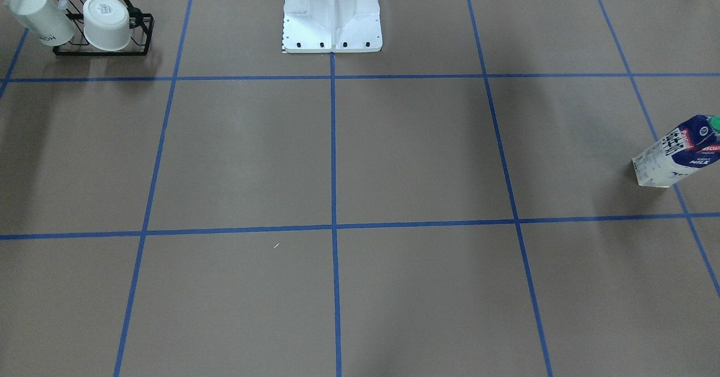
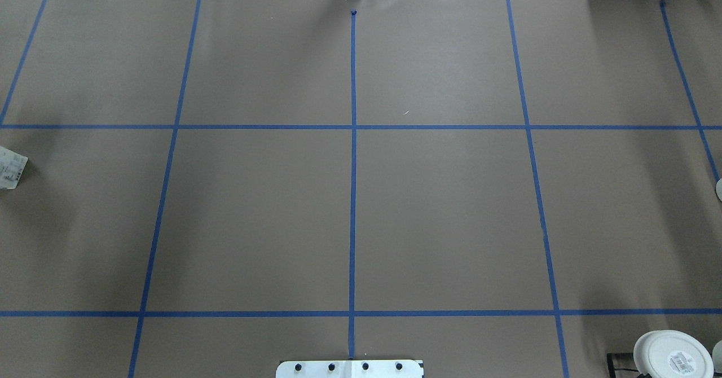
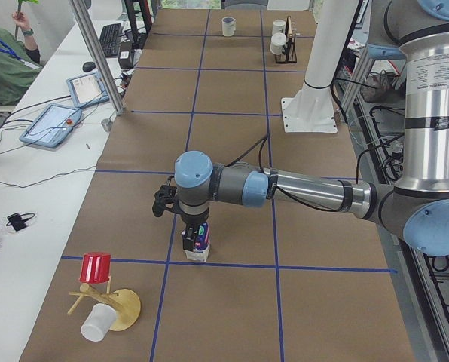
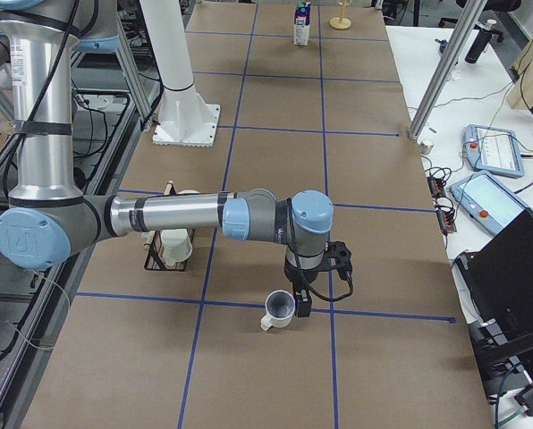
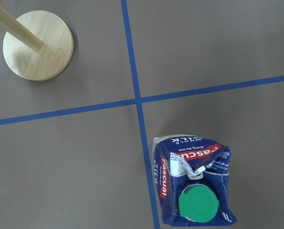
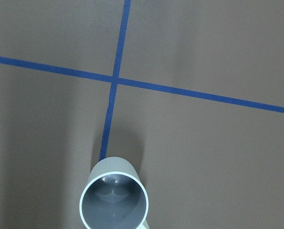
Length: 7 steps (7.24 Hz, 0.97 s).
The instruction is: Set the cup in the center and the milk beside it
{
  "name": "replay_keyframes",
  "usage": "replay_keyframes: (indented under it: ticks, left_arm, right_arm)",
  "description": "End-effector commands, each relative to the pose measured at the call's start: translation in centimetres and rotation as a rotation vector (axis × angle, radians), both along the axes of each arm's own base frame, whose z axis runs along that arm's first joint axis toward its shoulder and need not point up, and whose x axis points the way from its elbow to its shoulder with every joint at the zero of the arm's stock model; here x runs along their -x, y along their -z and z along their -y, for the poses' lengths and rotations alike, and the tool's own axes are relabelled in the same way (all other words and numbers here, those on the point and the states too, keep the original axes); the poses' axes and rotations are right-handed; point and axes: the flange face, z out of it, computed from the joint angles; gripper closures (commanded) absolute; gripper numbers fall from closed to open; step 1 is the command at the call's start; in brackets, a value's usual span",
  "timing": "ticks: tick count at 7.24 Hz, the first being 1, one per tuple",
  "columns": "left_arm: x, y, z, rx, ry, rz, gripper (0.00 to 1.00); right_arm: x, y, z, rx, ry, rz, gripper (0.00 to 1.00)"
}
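At the table's end on the robot's left, the milk (image 3: 200, 253) stands upright just beside a blue tape crossing. The left gripper (image 3: 188, 240) hangs right at it, not closed on the carton, but whether its fingers are spread cannot be told. At the opposite end the cup (image 4: 280, 308) stands mouth up at a tape line, with the right gripper (image 4: 300, 302) just beside its rim — its state cannot be told either. Both things are well apart from the center (image 2: 395, 214). A round wooden stand base (image 5: 37, 45) lies near the carton.
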Motion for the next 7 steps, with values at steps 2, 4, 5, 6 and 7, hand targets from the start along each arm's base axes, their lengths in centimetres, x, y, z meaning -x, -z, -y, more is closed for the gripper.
replay_keyframes:
  ticks: [2, 4, 5, 6, 7]
  left_arm:
    - [0.1, 4.4, 1.6, -0.093, 0.006, 0.007, 0.01]
    - [0.2, 6.2, 2.4, -0.263, 0.008, 0.014, 0.01]
    - [0.5, 6.2, 3.1, -0.374, 0.033, 0.046, 0.01]
    - [0.5, 5.8, 3.0, -0.346, 0.071, 0.023, 0.01]
    - [0.5, 5.6, 2.8, -0.37, 0.075, 0.02, 0.01]
  right_arm:
    - [-0.1, 1.4, 0.3, -0.042, 0.001, -0.009, 0.0]
    - [-0.2, 3.6, 2.6, -0.159, -0.003, -0.012, 0.0]
    - [-0.1, 3.3, 2.8, -0.209, -0.003, -0.002, 0.0]
    - [0.0, 1.8, 1.5, -0.192, 0.001, 0.005, 0.0]
    - [0.2, 0.8, 1.3, -0.194, 0.003, 0.037, 0.0]
